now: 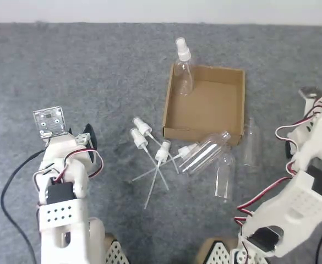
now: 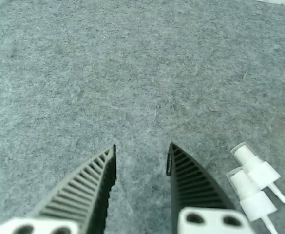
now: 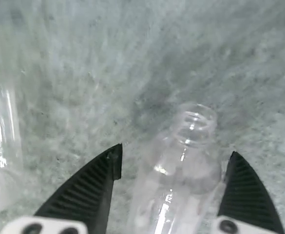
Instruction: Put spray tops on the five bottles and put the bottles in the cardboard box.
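One capped bottle (image 1: 184, 66) already in cardboard box (image 1: 216, 104), at its far-left corner; four uncapped, by my count. My right claw (image 3: 175, 151) spread wide, jaws either side of uncapped bottle (image 3: 193, 141), gripping nothing yet. Left claw (image 2: 142, 146) part open, empty, over bare bench (image 2: 108, 73), two spray tops (image 2: 253, 168) just beside it. Step, I judge: taking second bottle. Next move: close right claw on bottle body, left claw lifts one top (dip tubes (image 1: 157, 175) lie crossed, may snag), feed tube into neck.
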You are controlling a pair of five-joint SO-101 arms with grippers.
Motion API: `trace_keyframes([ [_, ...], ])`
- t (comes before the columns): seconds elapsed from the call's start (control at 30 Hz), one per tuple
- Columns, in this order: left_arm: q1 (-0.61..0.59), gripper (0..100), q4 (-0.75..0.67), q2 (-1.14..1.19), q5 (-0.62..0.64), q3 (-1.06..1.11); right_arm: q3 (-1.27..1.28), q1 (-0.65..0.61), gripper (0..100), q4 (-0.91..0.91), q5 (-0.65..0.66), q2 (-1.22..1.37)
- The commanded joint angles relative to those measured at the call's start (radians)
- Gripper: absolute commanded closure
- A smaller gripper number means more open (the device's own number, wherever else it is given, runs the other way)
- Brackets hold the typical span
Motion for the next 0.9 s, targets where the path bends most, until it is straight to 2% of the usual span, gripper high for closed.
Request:
trace_keyframes([
  [0.0, 0.003, 84, -0.018, -0.025, -0.006, -0.007, -0.066, -0.007, 81.2, -0.012, -0.015, -0.021],
  [0.1, 0.003, 84, -0.018, -0.025, -0.006, -0.007, -0.071, -0.013, 85.8, -0.012, -0.021, -0.019],
  [0.3, 0.003, 84, -0.018, -0.025, -0.006, -0.007, -0.081, -0.013, 86.8, -0.001, -0.023, -0.028],
  [0.47, -0.002, 84, -0.017, -0.025, -0.006, -0.007, -0.091, -0.036, 99.8, 0.044, -0.018, -0.128],
  [0.57, -0.002, 85, -0.005, -0.025, -0.012, -0.013, -0.054, -0.062, 99.2, 0.070, -0.017, -0.213],
  [0.67, 0.002, 85, 0.083, -0.021, -0.087, -0.062, 0.011, -0.088, 99.2, 0.067, -0.018, -0.302],
  [0.87, 0.063, 84, 0.227, 0.005, -0.092, -0.185, 0.198, -0.107, 99.2, 0.019, -0.009, -0.524],
])
